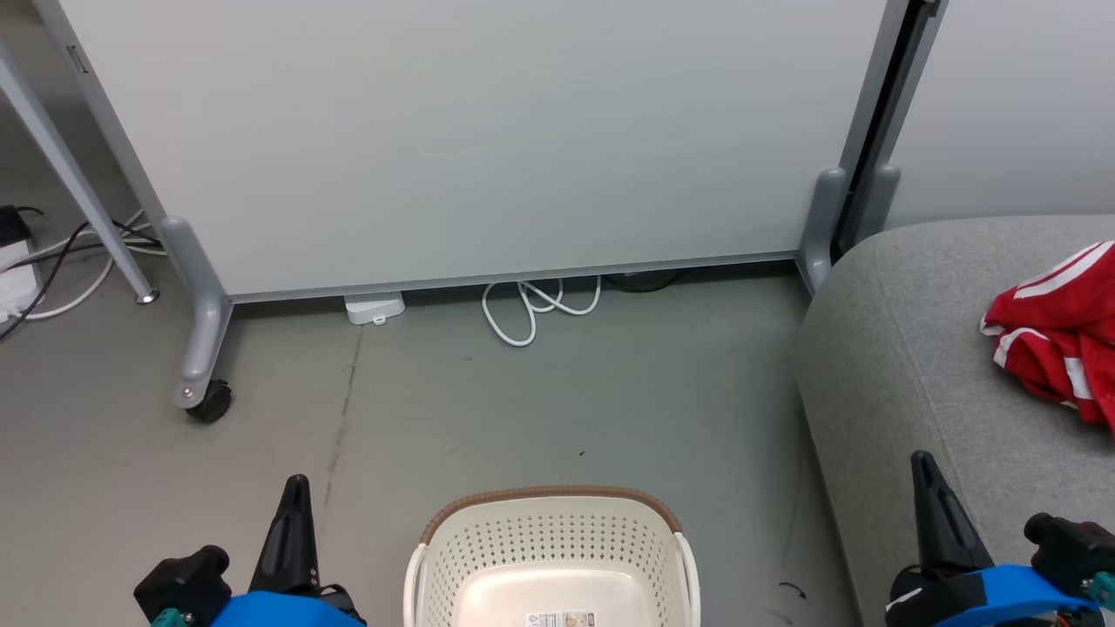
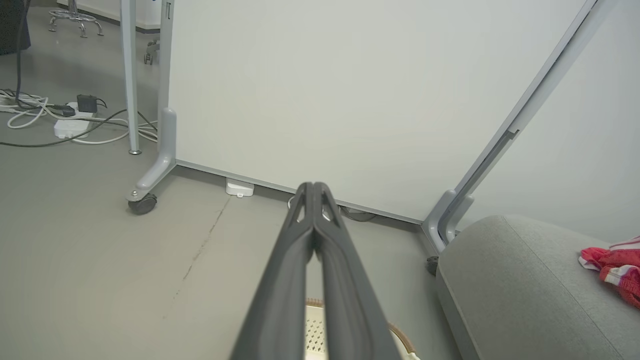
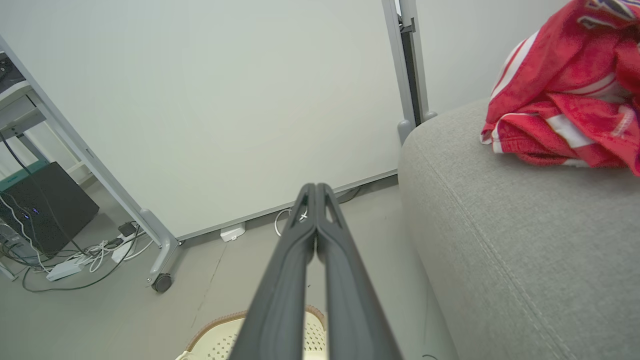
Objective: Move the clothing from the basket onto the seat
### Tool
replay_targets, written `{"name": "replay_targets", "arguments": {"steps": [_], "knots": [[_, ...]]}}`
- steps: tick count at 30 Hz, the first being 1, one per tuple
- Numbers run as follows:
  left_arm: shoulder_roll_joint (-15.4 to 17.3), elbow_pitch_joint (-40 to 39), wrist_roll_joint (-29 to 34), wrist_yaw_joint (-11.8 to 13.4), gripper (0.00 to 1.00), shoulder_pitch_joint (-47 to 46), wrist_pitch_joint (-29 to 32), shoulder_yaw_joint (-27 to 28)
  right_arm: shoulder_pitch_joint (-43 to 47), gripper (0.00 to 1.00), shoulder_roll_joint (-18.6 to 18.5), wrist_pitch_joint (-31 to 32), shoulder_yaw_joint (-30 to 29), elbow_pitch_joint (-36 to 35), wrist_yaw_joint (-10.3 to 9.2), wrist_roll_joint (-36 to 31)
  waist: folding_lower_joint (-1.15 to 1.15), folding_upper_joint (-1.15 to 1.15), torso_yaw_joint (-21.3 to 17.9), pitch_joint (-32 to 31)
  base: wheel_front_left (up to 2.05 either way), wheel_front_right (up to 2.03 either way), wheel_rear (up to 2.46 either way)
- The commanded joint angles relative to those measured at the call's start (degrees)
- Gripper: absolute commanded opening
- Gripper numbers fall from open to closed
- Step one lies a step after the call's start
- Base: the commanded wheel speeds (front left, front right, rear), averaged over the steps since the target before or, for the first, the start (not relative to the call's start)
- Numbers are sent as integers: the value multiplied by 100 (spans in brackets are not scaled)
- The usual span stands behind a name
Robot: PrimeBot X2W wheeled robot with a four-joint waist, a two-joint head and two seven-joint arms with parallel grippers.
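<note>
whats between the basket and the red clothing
In the head view, a strip of bare grey floor lies beside the basket, then the rounded edge and bare fabric of the seat run up to the clothing.

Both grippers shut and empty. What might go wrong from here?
The head view cuts off the basket at its near end, so a garment may lie there unseen. The clothing runs past the picture's edge, so it may overhang the seat. The right gripper sits close to the seat and might snag it.
</note>
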Motion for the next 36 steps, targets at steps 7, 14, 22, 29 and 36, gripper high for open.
{"name": "replay_targets", "arguments": {"steps": [7,14,22,29,36], "knots": [[2,-121,-871,-55,0,-280,211,135,-196,0,-11,203,-21,-127,0,915,0,0,-20,15,0,0,0],[-8,-135,-1499,-75,0,-343,369,215,-242,0,-9,361,-33,-136,1,1565,0,0,-37,28,0,0,0],[-16,-146,-2080,-93,0,-399,517,296,-292,0,-7,510,-47,-142,1,2165,0,0,-54,41,0,0,0],[-24,-155,-2616,-109,0,-449,657,368,-331,0,-6,649,-61,-147,1,2726,0,0,-71,54,0,0,0],[-32,-164,-3117,-127,0,-500,789,437,-366,0,-4,781,-75,-150,1,3238,0,0,-88,67,0,0,0]]}}
